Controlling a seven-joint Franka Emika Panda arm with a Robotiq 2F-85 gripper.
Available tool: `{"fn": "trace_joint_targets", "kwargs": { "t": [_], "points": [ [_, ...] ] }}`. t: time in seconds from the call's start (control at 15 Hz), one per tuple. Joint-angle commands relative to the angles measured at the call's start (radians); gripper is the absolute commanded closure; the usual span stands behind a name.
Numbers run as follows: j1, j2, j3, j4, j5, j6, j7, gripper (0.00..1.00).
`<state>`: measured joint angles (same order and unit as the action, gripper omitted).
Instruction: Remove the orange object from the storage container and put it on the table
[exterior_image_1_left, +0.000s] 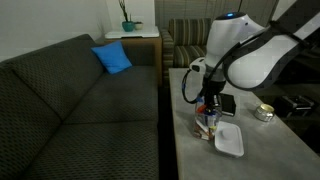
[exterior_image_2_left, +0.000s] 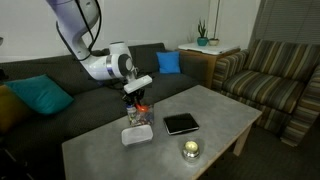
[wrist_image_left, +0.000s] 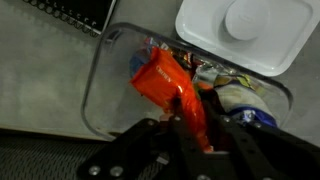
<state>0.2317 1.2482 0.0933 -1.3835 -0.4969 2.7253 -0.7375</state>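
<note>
In the wrist view the orange object (wrist_image_left: 165, 82), a crinkly orange-red packet, is pinched at its lower end between my gripper (wrist_image_left: 192, 120) fingers. It hangs over the clear storage container (wrist_image_left: 100, 85), which also holds a blue-and-white packet (wrist_image_left: 250, 105) and other small items. In both exterior views my gripper (exterior_image_1_left: 209, 100) (exterior_image_2_left: 138, 98) sits right above the container (exterior_image_1_left: 207, 122) (exterior_image_2_left: 139, 117) on the grey table (exterior_image_1_left: 260, 150) (exterior_image_2_left: 220, 115). A bit of orange (exterior_image_2_left: 141, 105) shows under the fingers.
A flat white square lid (exterior_image_1_left: 229, 139) (exterior_image_2_left: 137, 134) (wrist_image_left: 245, 30) lies beside the container. A black notebook (exterior_image_2_left: 181, 123) (exterior_image_1_left: 227, 104) and a small round tin (exterior_image_2_left: 190, 150) (exterior_image_1_left: 264, 112) are on the table. A dark sofa (exterior_image_1_left: 70, 100) runs along the table's edge.
</note>
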Motion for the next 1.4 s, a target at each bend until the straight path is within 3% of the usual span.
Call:
{"fn": "trace_joint_targets", "kwargs": {
  "t": [0.0,0.47,0.53,0.6,0.73,0.8,0.87,0.93,1.0,1.13,1.2,1.33],
  "points": [
    [-0.008,0.057,-0.004,0.079,0.024,-0.016,-0.006,0.94],
    [0.023,0.075,-0.059,0.140,0.016,-0.022,0.056,0.94],
    [0.026,0.076,-0.063,0.146,0.015,-0.024,0.064,0.51],
    [0.026,0.077,-0.062,0.152,0.015,-0.027,0.066,0.50],
    [0.028,0.080,-0.062,0.162,0.015,-0.029,0.070,0.38],
    [0.027,0.080,-0.062,0.164,0.015,-0.029,0.071,0.51],
    [0.027,0.080,-0.061,0.167,0.015,-0.029,0.071,0.50],
    [0.029,0.082,-0.062,0.170,0.015,-0.030,0.072,0.25],
    [0.027,0.082,-0.060,0.171,0.014,-0.030,0.068,0.75],
    [0.026,0.085,-0.057,0.176,0.016,-0.033,0.066,0.75],
    [0.025,0.085,-0.054,0.177,0.017,-0.034,0.063,0.64],
    [0.018,0.097,-0.046,0.185,0.021,-0.021,0.056,0.56]
  ]
}}
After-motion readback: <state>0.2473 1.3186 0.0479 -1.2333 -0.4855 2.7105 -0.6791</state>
